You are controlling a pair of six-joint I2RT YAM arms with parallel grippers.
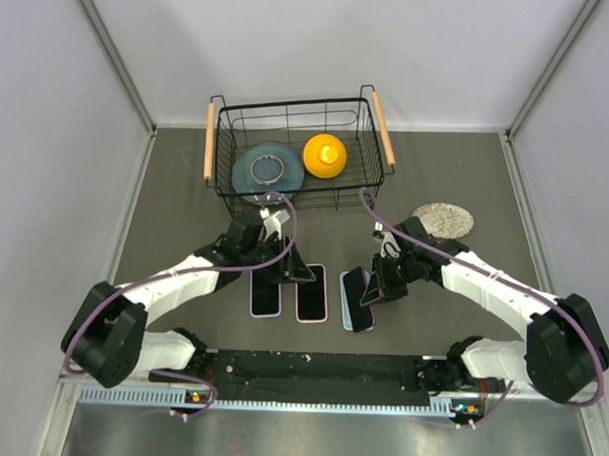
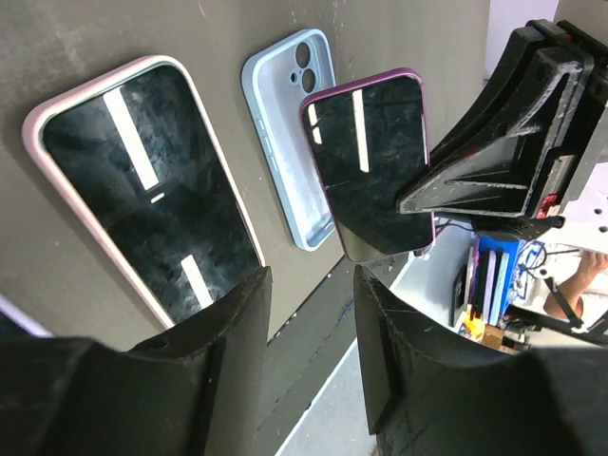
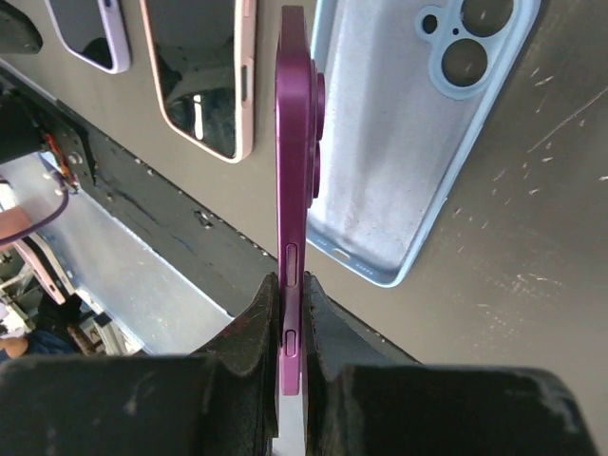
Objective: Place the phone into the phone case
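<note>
Near edge of the table: three items in a row. From the left, a phone in a lilac case, a phone in a pink case, and an empty light blue case lying with its inside facing up.

Right gripper: fingers pinch the purple phone by its two flat faces near the middle of one long side. The phone stands out from the fingertips and is held up on its long edge. It is tilted over the left side of the light blue case. Cannot tell whether phone and case touch.

Left gripper: hangs just beyond the pink-cased phone, between it and the lilac one. Its fingers are spread, with only bare table showing in the gap. In the left wrist view the purple phone sits just above the right fingertip and close to it.

Farther right: a round speckled mat lies flat.

Far end: a wire basket with wooden handles holds a blue-grey plate and a yellow object.
</note>
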